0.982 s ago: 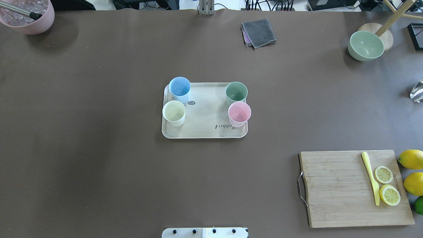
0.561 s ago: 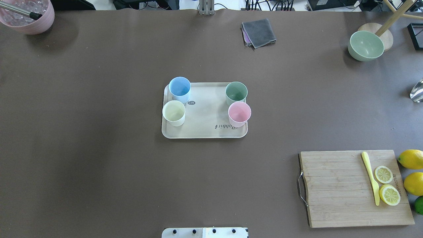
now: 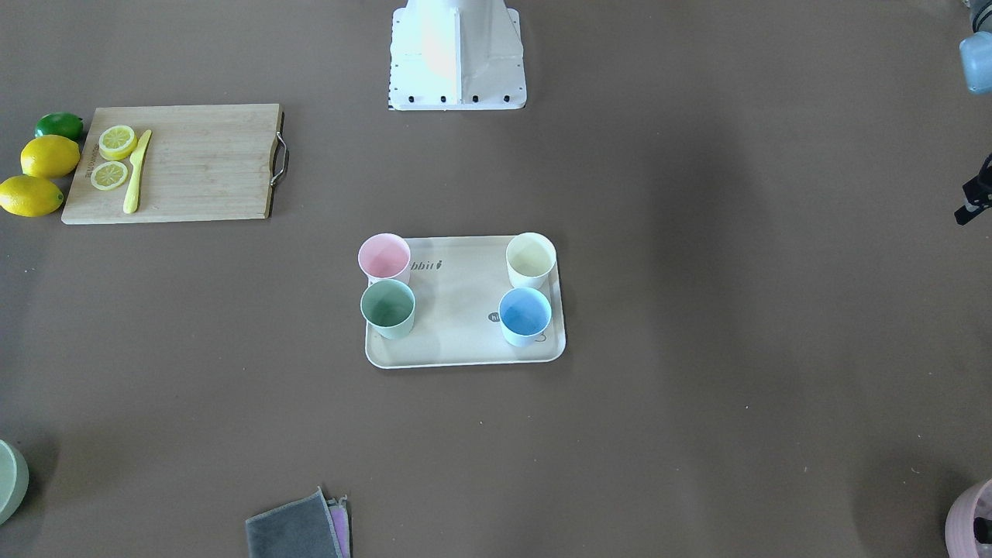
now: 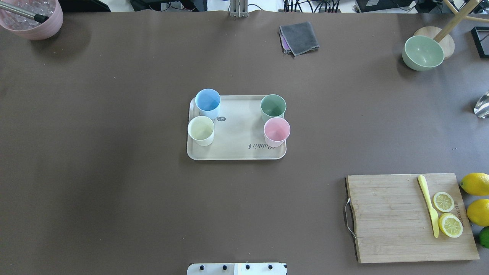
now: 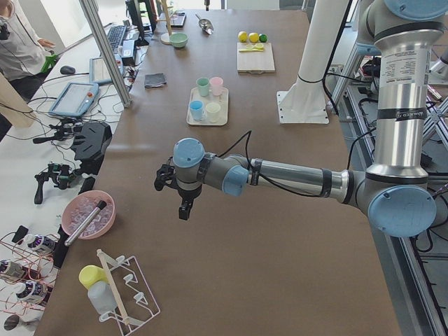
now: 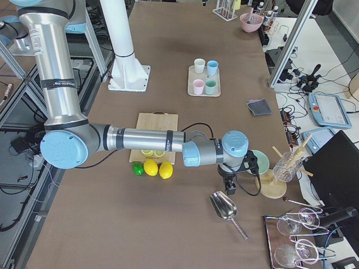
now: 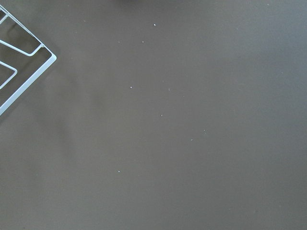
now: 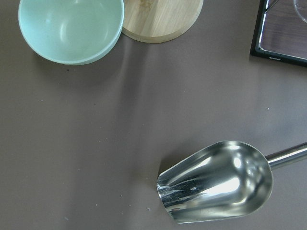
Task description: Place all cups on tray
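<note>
Nearest the robot, the white base plate (image 4: 237,269) is seen at the table's edge, and to its right a wooden cutting board (image 4: 389,217) is laid flat, with a yellow knife (image 4: 428,206) and two lemon slices (image 4: 447,214) on it and whole lemons (image 4: 475,198) just beside its right edge. Farther out, at mid-table, the tray (image 4: 237,133) is set flat, and all four cups are stood on it upright, mouths up. The cream cup (image 4: 201,130) is placed at the near left corner and the pink cup (image 4: 277,131) at the near right, beside the "Rabbit" script. The blue cup (image 4: 208,102) is just behind the cream one and the green cup (image 4: 273,107) just behind the pink one. The middle of the tray is left bare between the two pairs. Beyond the tray, a folded grey cloth (image 4: 300,37) is laid near the far edge. A green bowl (image 4: 423,52) is found toward the far right and a pink pot (image 4: 34,19) at the far left corner. The left gripper (image 5: 183,210) is held above bare table at the left end, near the pot and a white wire rack (image 7: 19,62), well apart from the tray. The right gripper (image 6: 229,188) is held at the right end, between the bowl and a metal scoop (image 8: 216,182). Whether either gripper's fingers are parted or closed cannot be told.
</note>
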